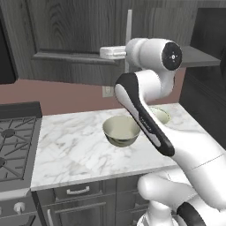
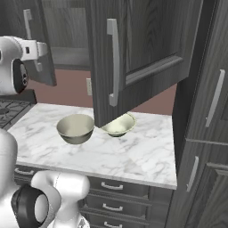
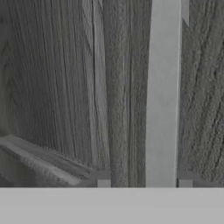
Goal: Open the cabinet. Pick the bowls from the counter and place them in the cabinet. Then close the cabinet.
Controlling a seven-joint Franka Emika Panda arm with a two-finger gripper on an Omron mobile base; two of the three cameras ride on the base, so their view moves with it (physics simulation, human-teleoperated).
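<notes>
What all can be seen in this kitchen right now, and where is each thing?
Bowls: two, pale cream-green inside, greyish outside; deeper one mid-counter, shallower one behind it, toward the wall.
Counter: one, white marble with grey veins, right of the stove.
Cabinet: one, dark grey wood grain, on the wall; right door swung open over the counter.
Bar handle: silver, vertical, on the left door, between the fingers.
Stove: one, black gas, left of the counter.
Drawers: dark grey, short handles, under the counter.
Robot arm: white with dark joints; fingers on either side of the bar handle.
</notes>
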